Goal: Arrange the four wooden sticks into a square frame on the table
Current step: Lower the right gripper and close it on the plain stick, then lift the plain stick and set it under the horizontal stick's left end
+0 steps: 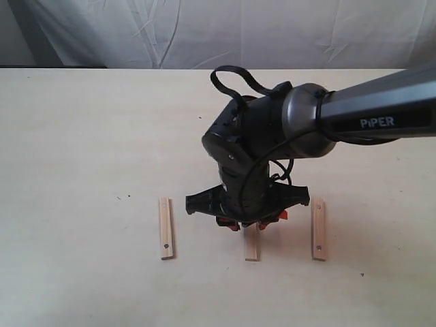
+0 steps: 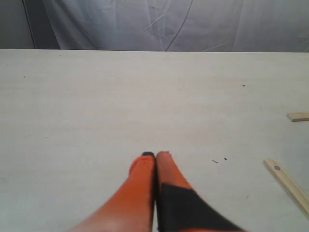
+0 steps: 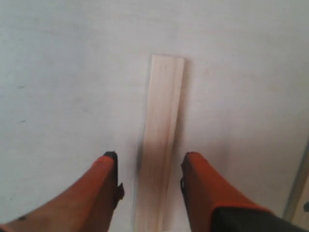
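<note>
grasping, we judge: our right claw (image 3: 149,157) wide astride the middle stick (image 3: 165,111); next pinch, turn it nine-to-three o'clock; left claw (image 2: 155,155) closed, empty.

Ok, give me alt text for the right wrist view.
The right gripper is open, its orange fingers straddling a pale wooden stick that lies flat on the cream table. Part of a second stick shows at the picture's edge.
</note>
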